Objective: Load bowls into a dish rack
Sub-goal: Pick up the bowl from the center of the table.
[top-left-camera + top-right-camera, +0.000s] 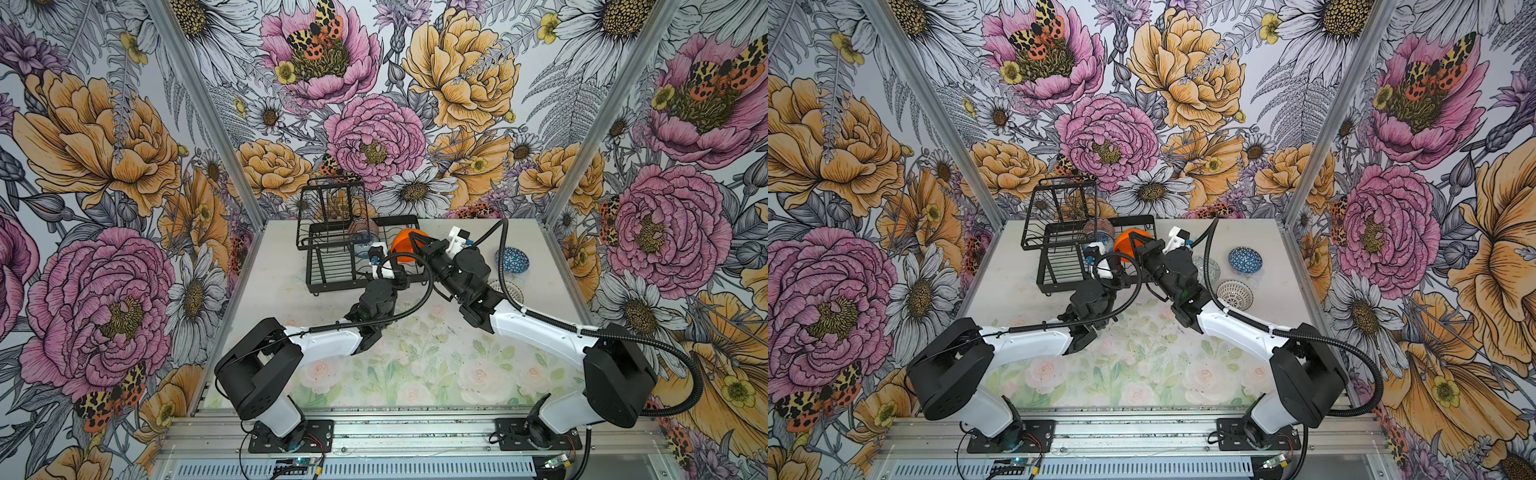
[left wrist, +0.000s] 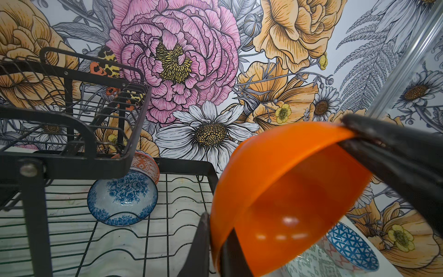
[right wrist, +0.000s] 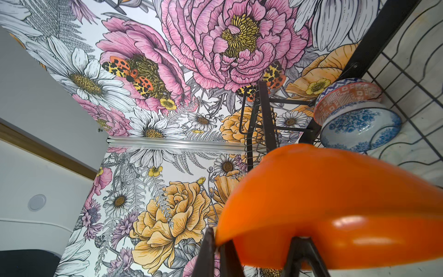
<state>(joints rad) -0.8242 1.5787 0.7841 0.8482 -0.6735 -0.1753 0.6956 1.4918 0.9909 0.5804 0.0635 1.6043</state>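
**Plain orange bowl** [image 1: 401, 249]: tipped on edge, mouth toward 7 o'clock, held over the 3 o'clock end of the dish rack [image 1: 332, 266].
**Left claw** [image 2: 217, 249], **right claw** [image 2: 346, 135]: both clamped on its rim, on opposite sides.
**Rack tray:** blue-white floral bowl [image 2: 122, 199] and orange-white bowl [image 2: 146, 165] stand on edge under the raised tier. Slots toward 6 o'clock are open.
**Surface** [image 1: 274, 270], 2 o'clock: dark blue geometric bowl [image 1: 1246, 261], lattice bowl [image 1: 1234, 294], pale green-grey bowl [image 1: 1209, 266].

White shells between chunky black joints on left arm [image 1: 320, 338] and right arm [image 1: 536, 332]; ribbed black conduit [image 1: 557, 323] along each; left gripper [image 2: 214, 231], right gripper [image 1: 413, 241] black.
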